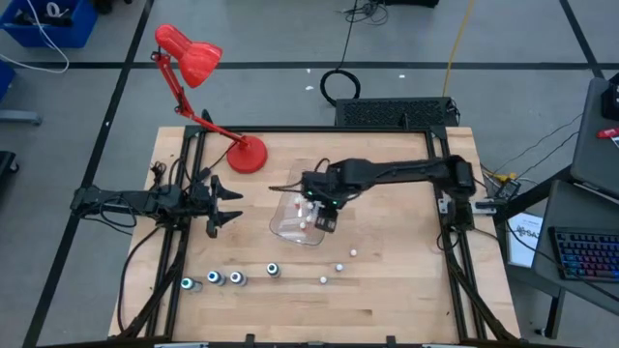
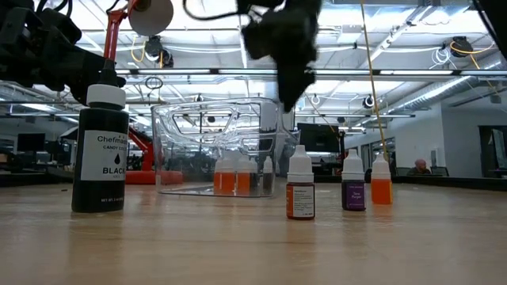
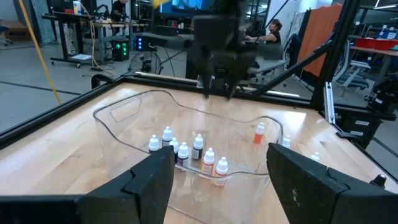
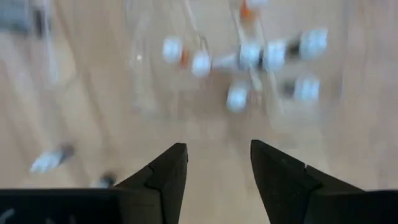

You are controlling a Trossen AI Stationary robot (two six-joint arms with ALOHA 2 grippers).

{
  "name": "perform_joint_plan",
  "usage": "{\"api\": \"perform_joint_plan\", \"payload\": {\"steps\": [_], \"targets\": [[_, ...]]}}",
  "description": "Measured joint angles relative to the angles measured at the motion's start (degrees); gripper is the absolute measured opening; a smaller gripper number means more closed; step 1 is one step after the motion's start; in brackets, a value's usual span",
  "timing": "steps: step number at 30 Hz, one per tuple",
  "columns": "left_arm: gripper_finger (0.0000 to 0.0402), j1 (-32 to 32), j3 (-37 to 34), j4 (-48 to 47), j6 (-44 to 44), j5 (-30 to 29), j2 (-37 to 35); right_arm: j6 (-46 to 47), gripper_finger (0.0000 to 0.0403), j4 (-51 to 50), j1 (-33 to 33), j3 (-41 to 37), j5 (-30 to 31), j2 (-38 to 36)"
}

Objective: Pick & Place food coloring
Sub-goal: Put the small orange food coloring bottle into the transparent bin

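Observation:
A clear plastic tub [image 1: 290, 220] stands mid-table with several small white-topped food coloring bottles [image 3: 198, 149] upright inside it. My right gripper [image 4: 217, 149] hangs open above the tub [image 2: 222, 146], fingers pointing down, nothing between them. More food coloring stands on the table toward the near edge: several dark round bottles [image 1: 213, 278], one of them black-labelled [image 2: 101, 150], and three small ones [image 1: 339, 267] [image 2: 300, 188]. My left gripper [image 3: 221, 152] waits open and level at the table's left side [image 1: 232, 203], facing the tub.
A red desk lamp [image 1: 193, 58] has its base [image 1: 248, 155] on the table's far left part, to the left of the tub's far end. Bare wood lies to the right of the tub and along the near right edge [image 1: 416, 300].

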Motion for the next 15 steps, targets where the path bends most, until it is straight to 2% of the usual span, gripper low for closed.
{"api": "perform_joint_plan", "payload": {"steps": [6,15], "targets": [[0.0253,0.0,0.0,0.0,0.0,0.0,0.0,12.5,0.0164,-9.2,8.2,-2.2,2.7,-4.6],[0.0253,0.0,0.0,0.0,0.0,0.0,0.0,25.3,0.0164,-0.7,17.9,-14.1,4.6,-5.6]]}}
